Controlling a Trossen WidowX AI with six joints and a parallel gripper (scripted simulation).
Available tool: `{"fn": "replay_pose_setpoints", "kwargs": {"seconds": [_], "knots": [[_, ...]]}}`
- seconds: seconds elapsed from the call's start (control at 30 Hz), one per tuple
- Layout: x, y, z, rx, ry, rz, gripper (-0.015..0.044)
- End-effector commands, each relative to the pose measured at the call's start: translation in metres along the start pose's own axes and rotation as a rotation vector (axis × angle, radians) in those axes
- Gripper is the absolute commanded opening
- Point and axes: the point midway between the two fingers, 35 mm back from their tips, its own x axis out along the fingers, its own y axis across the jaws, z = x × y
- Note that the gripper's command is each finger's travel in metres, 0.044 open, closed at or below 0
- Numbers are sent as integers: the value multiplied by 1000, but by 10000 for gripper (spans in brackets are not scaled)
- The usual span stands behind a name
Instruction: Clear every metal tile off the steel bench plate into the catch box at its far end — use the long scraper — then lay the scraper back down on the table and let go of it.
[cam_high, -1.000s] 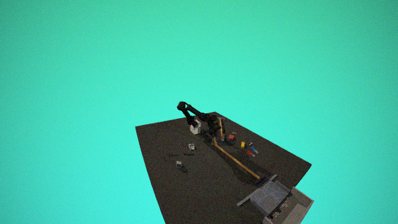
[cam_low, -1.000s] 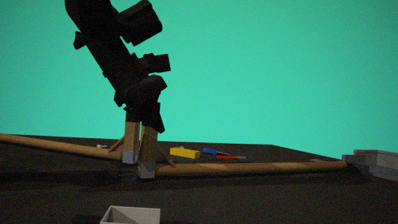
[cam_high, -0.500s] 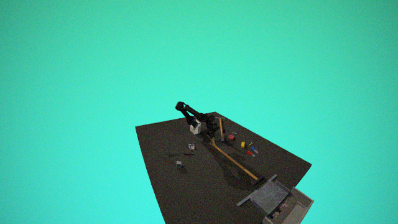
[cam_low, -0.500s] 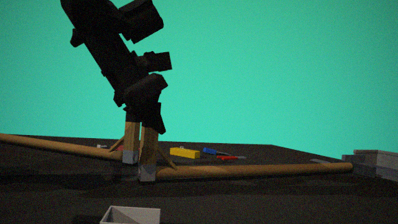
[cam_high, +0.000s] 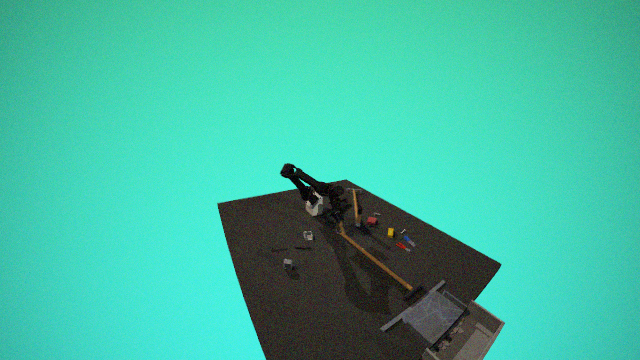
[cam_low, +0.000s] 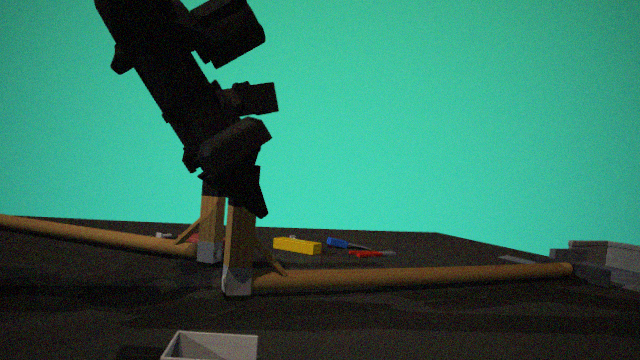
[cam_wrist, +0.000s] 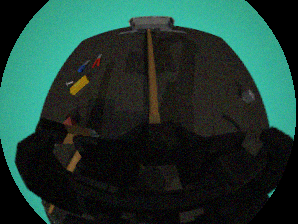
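Note:
My gripper (cam_high: 340, 214) (cam_low: 233, 201) (cam_wrist: 156, 123) is shut on the upright wooden grip of the long scraper (cam_high: 372, 258) (cam_low: 400, 274) (cam_wrist: 152, 76), low over the table near the arm's base. The scraper's pole runs along the table to its dark blade (cam_high: 414, 292), which lies at the near edge of the steel bench plate (cam_high: 432, 316) (cam_wrist: 152, 23). The plate's top looks bare. The catch box (cam_high: 487, 320) stands at its far end, with small bits (cam_high: 446, 341) inside that are too small to make out.
A second wooden scraper (cam_high: 355, 204) (cam_low: 100, 236) lies beside the arm. A red block (cam_high: 371, 220), a yellow block (cam_high: 390, 232) (cam_low: 296, 245) (cam_wrist: 79, 84), a blue tool (cam_high: 409, 240) (cam_low: 340, 243) and a red tool (cam_high: 402, 246) (cam_low: 367, 253) lie right of the pole. A small white box (cam_high: 308, 235) (cam_low: 210, 346) and a grey cube (cam_high: 287, 262) lie left.

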Motion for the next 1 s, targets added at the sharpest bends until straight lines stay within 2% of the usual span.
{"fn": "replay_pose_setpoints", "kwargs": {"seconds": [0.0,0.97], "knots": [[2,-4,9,12,-11,-4,0],[29,-15,44,20,-15,-13,0]]}}
